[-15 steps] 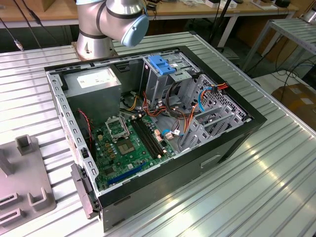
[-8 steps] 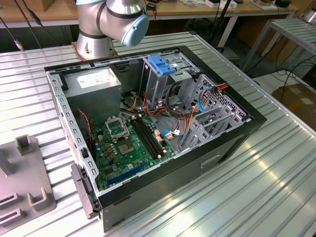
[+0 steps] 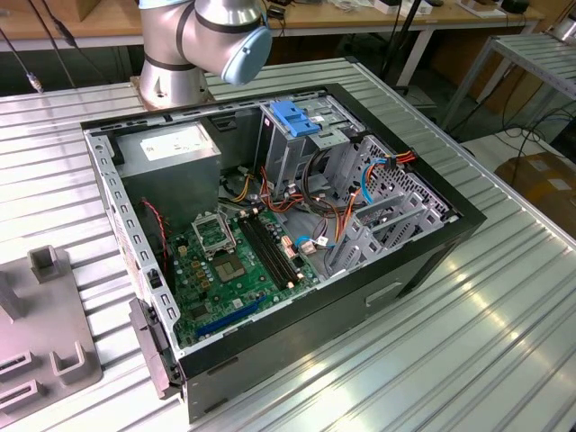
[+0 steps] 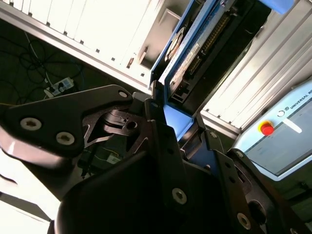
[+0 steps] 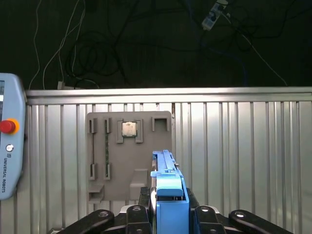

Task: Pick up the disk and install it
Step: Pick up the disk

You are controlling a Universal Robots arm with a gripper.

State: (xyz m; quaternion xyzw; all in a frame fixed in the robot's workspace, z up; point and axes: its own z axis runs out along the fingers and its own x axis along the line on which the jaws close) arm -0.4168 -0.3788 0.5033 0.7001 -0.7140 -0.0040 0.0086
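The disk (image 4: 191, 54) is a flat dark drive with a white label in a blue carrier frame, and my gripper (image 4: 176, 118) is shut on its near end. In the first wrist view the disk (image 5: 165, 168) stands edge-on as a thin blue strip rising from between the black fingers of the gripper (image 5: 169, 201). It hangs in the air above the ribbed metal table. In the exterior view the open computer case (image 3: 468, 220) lies on its side on the table, with the arm's base (image 3: 193, 40) behind it.
A blue bracket (image 3: 292, 117) sits atop the drive cage in the case. The motherboard (image 3: 234, 261), a grey power supply (image 3: 171, 148) and loose cables fill the inside. A grey fixture plate (image 5: 146, 146) holds a chip (image 5: 129, 129). A pendant with a red button (image 5: 7, 126) lies beside it.
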